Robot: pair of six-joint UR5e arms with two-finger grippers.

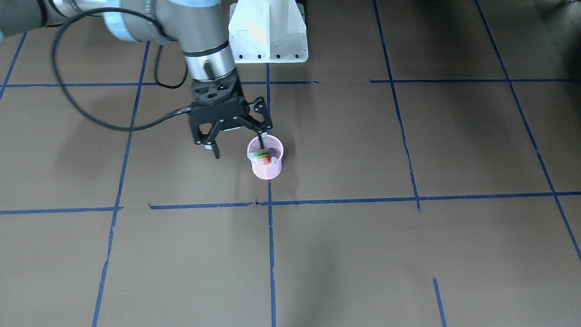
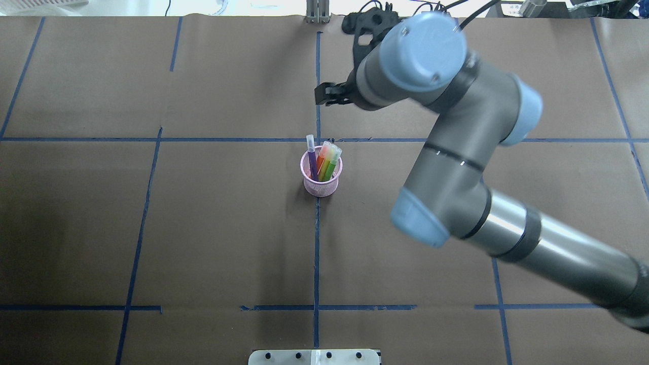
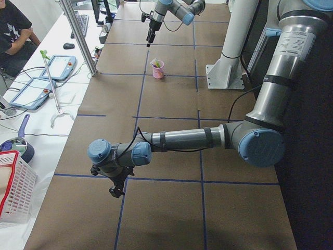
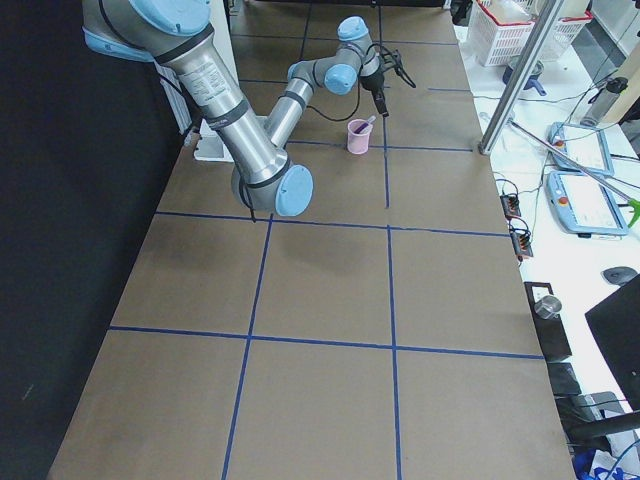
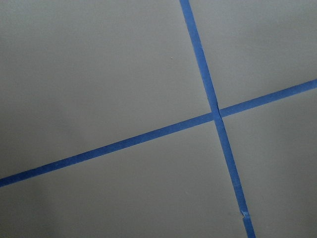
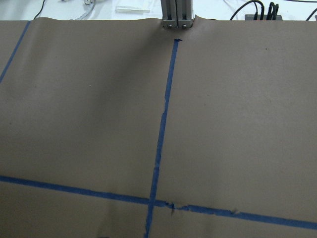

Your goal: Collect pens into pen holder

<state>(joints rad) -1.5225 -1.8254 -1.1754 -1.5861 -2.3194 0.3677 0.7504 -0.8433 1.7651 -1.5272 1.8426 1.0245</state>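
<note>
The pink mesh pen holder (image 2: 321, 183) stands upright near the table's middle, on a blue tape line. Four pens lean inside it: a purple pen (image 2: 312, 163), an orange pen, a yellow pen and a green pen (image 2: 331, 163), pale caps up. The holder (image 1: 267, 169) shows the same pens from the front. My right gripper (image 1: 239, 150) hangs open and empty, raised above the table close over the holder, touching nothing. My left gripper (image 3: 117, 189) hangs low over the table far from the holder; I cannot tell its state.
Brown paper with a grid of blue tape (image 2: 316, 253) covers the table. The white robot base (image 1: 268, 32) stands behind the holder. A red-rimmed white basket (image 3: 13, 187), tablets and a person sit beside the table's long edge.
</note>
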